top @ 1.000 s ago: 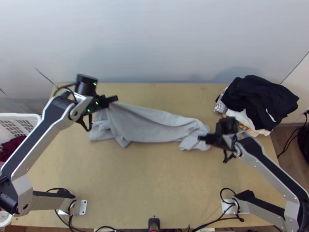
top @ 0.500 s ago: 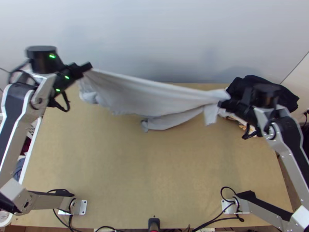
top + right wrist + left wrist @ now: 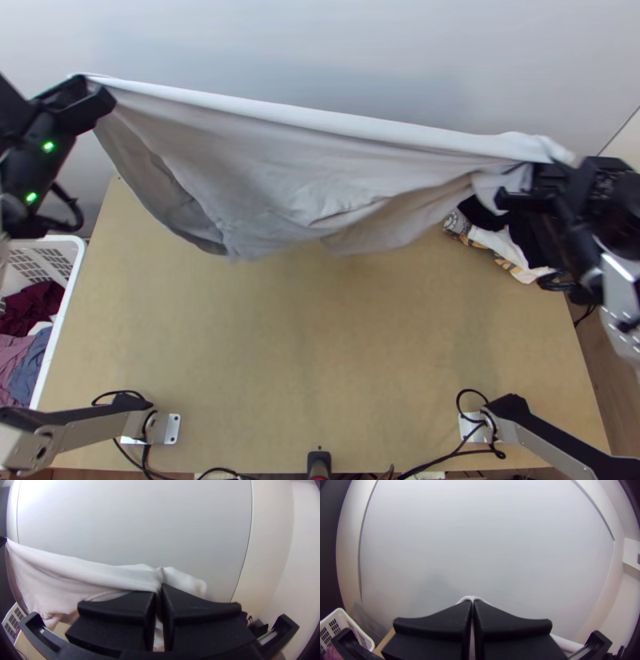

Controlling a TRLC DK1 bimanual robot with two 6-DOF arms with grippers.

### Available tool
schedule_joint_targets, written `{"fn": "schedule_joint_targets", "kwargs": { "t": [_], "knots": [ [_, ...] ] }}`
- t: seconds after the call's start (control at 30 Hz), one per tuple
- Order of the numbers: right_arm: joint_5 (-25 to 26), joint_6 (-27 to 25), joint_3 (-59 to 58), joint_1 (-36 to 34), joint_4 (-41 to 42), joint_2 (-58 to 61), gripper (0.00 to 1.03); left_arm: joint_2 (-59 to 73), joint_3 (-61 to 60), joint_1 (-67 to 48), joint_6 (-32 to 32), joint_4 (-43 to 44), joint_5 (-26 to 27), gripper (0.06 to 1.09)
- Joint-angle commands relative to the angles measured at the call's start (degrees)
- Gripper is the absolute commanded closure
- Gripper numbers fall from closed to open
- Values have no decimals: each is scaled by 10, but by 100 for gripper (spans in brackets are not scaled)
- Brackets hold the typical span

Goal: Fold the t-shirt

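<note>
Pinched shirt [image 3: 280, 160] high above desk [image 3: 320, 352] in left tool [image 3: 473, 604] and right tool [image 3: 159, 590]! Risked losing bunched right end through harder pull, or laying crooked folds from uneven grips.

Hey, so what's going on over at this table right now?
A two-armed robot is holding up a pale grey cloth t-shirt by the light wooden table. Its black left gripper pinches one end and its black right gripper the other, with the cloth sagging between them. It isn't folded yet.
</note>
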Motion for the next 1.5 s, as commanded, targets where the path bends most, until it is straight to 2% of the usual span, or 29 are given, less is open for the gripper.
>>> {"fn": "schedule_joint_targets", "kwargs": {
  "t": [0.0, 0.2, 0.43, 0.6, 0.73, 0.87, 0.97, 1.03, 1.1, 1.2, 1.4, 1.47],
  "knots": [
    [40, -34, 73, 55, -51, -31, 100, -68, 9, -63, 78, 3, -6, 105],
    [38, -34, 107, 82, -115, -63, 100, -114, 6, -81, 82, -56, 34, 105],
    [32, -14, 169, 142, -261, -77, 100, -163, 3, -118, 94, -154, 51, 105],
    [-10, 21, 183, 147, -340, -94, 100, -198, -1, -140, 93, -231, 65, 105],
    [-22, 41, 183, 147, -352, -98, 100, -231, -50, -139, 93, -249, 67, 105],
    [-59, 74, 157, 147, -390, -99, 100, -261, -128, -139, 84, -263, 96, 105],
    [-80, 96, 85, 161, -387, -120, 100, -276, -203, -140, 70, -257, 105, 105],
    [-98, 93, 27, 154, -363, -139, 100, -289, -265, -139, 68, -237, 127, 105],
    [-106, 83, -31, 153, -334, -159, 100, -307, -343, -138, 68, -201, 140, 105],
    [-127, 85, -70, 154, -332, -162, 100, -316, -429, -124, 66, -146, 141, 105],
    [-173, 89, -105, 147, -318, -133, 100, -279, -491, -75, 66, -39, 156, 105],
    [-192, 77, -131, 113, -296, -116, 100, -248, -498, -37, 67, -13, 178, 105]
  ]
}}
